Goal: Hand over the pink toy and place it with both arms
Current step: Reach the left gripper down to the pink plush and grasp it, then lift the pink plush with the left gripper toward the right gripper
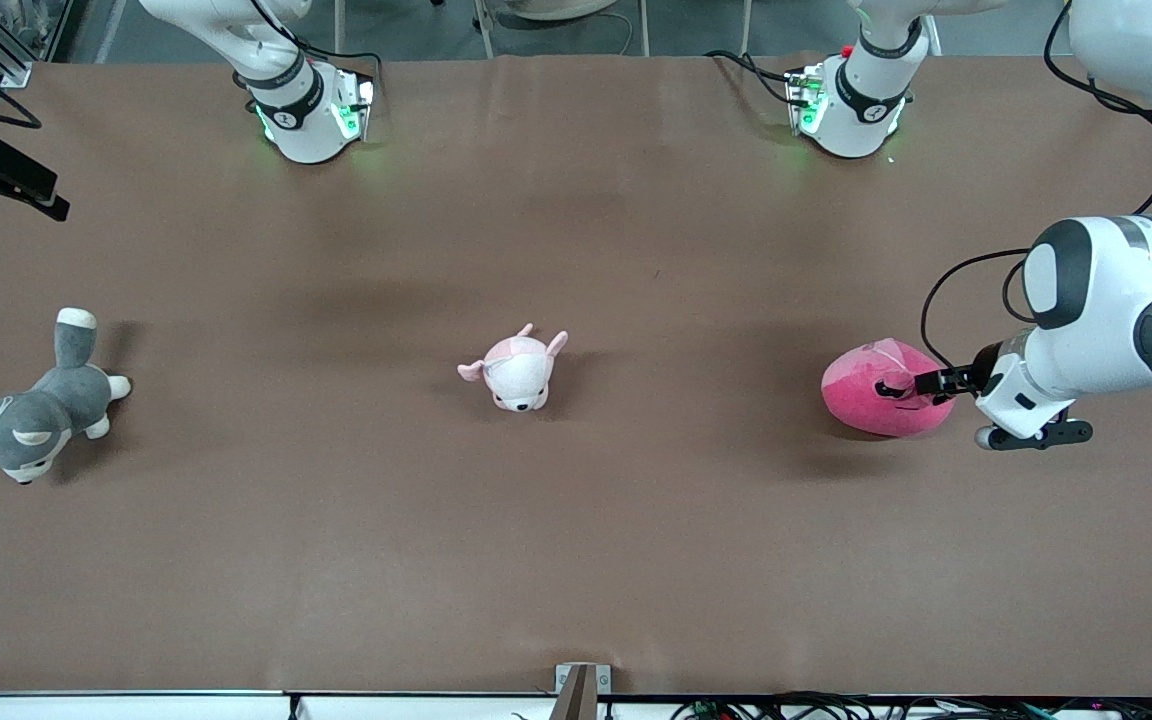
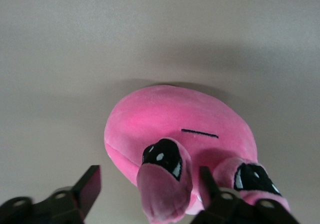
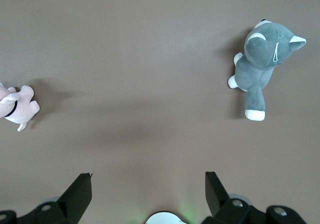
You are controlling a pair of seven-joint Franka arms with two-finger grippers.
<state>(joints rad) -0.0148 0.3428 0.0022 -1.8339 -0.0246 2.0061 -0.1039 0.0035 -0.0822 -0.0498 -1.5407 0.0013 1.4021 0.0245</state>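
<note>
We see 2 arms and 3 plush toys on the brown table point(image 1: 576, 560). Going from the edge nearest the front camera upward, the first things met are the toys, strung in a loose row across the middle: the grey-and-white dog point(image 1: 31, 415) close to the edge at the right arm's end, the pale pink-and-white plush point(image 1: 516, 370) at the centre, and the pink toy point(image 1: 881, 390) toward the left arm's end.

The relation that matters is at the pink toy. The left gripper point(image 1: 921, 385) comes in low from the left-arm edge, and its fingers point(image 2: 89, 186) stand apart, straddling 1 of the toy's ears point(image 2: 165, 186) without yet pinching it. The toy's body lies just ahead of the fingers, toward the table's centre, face turned to the wrist camera. We judge that closing the fingers here would take the ear.

Farther up, the right gripper point(image 3: 148, 191) waits high, over the table between the dog and the pale plush, fingers spread wide and holding nothing.
</note>
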